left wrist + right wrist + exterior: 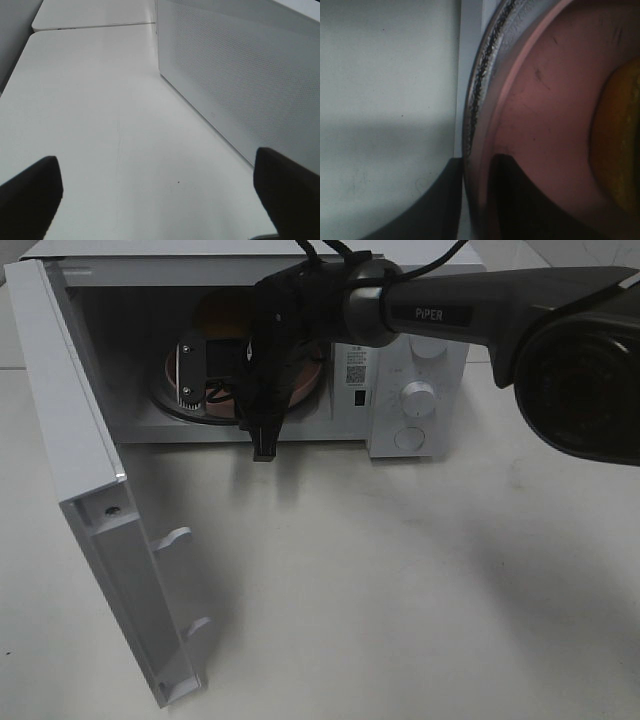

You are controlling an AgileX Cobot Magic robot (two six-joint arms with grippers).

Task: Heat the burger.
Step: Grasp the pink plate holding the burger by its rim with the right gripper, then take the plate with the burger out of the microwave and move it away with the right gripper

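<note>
From the high camera I see a white box-shaped microwave oven (pixel 410 390) standing on a pale, smooth tabletop (pixel 400 570), and I will place everything by that oven. Its white door (pixel 100 510) hangs swung wide open at the oven's left side, with two plastic latch hooks showing on its inner edge. Round white control knobs (pixel 417 397) sit on the panel at the oven's right front. My right arm, a dark grey tube marked PIPER (pixel 440 312), reaches in front of the oven mouth, and its black right gripper (pixel 476 165) is at the cavity opening. In the right wrist view its two dark fingers (pixel 445 200) sit either side of the rim of a round pink plate (pixel 540 115), closed on that rim. The plate lies on the glass turntable (pixel 485 65) inside the cavity. The burger with a golden-brown bun (pixel 620 145) rests on that plate, inside the oven, mostly hidden by the arm from above. My left gripper (pixel 160 200) hovers over the tabletop beside the oven's perforated white side wall (pixel 240 75), its jaws spread wide and holding nothing.
</note>
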